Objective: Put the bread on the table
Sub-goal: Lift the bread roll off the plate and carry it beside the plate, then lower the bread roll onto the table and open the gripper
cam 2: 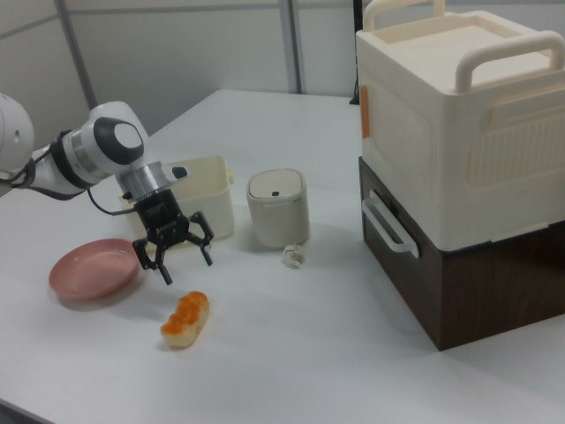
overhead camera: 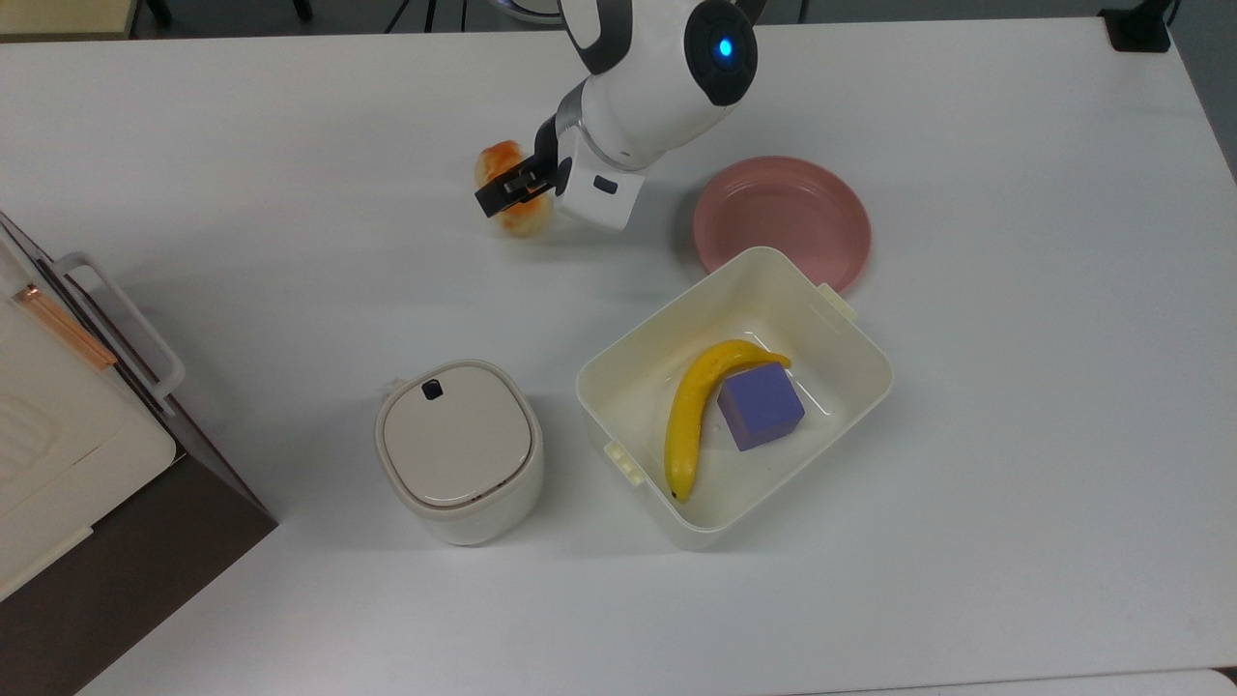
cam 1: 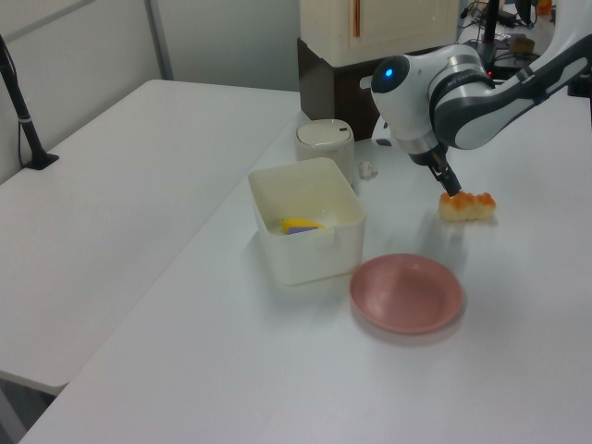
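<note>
The bread point(overhead camera: 501, 157), a small roll with an orange-brown glazed top, lies flat on the white table point(overhead camera: 290, 145). It also appears lying on its own in the left view point(cam 1: 467, 205) and the right view point(cam 2: 186, 319). My gripper point(overhead camera: 517, 188) hangs just above it, open, with nothing between its fingers. In the right view the gripper point(cam 2: 181, 265) stands spread a short way over the roll, apart from it. In the left view the gripper point(cam 1: 449, 180) points down at the bread's near end.
A pink plate point(overhead camera: 781, 222) sits at the top view's right of the bread. Below it a cream tub point(overhead camera: 618, 358) holds a banana point(overhead camera: 701, 411) and a purple cube point(overhead camera: 761, 406). A lidded white container point(overhead camera: 456, 449) and a brown-and-cream box stack point(overhead camera: 58, 435) stand further left.
</note>
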Tool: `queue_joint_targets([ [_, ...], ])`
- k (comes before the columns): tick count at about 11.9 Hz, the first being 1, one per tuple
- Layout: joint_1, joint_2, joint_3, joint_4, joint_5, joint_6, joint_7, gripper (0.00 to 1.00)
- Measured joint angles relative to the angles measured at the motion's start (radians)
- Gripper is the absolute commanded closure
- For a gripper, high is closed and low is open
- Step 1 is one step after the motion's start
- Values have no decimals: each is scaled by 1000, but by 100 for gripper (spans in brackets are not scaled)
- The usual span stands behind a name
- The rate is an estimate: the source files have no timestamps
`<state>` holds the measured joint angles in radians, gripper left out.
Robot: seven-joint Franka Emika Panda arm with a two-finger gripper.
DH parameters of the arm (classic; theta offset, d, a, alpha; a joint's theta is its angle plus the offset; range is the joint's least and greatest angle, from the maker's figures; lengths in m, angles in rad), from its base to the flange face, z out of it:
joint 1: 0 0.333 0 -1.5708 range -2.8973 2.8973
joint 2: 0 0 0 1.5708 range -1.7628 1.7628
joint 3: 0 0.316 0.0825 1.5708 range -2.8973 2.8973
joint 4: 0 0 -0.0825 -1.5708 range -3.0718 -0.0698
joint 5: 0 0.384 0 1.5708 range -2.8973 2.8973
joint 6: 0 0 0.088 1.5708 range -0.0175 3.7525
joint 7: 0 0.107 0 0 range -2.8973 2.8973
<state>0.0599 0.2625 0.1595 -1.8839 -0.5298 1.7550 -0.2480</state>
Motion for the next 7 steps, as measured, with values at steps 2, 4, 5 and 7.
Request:
queue_joint_targets([
  [2,-2,-3,0,40,0,-15,0,0],
  [4,-5,-8,-1,81,9,-18,1,0],
  [5,-15,-12,-3,114,61,-18,9,0],
  [7,-62,-21,-22,213,185,-18,85,0],
])
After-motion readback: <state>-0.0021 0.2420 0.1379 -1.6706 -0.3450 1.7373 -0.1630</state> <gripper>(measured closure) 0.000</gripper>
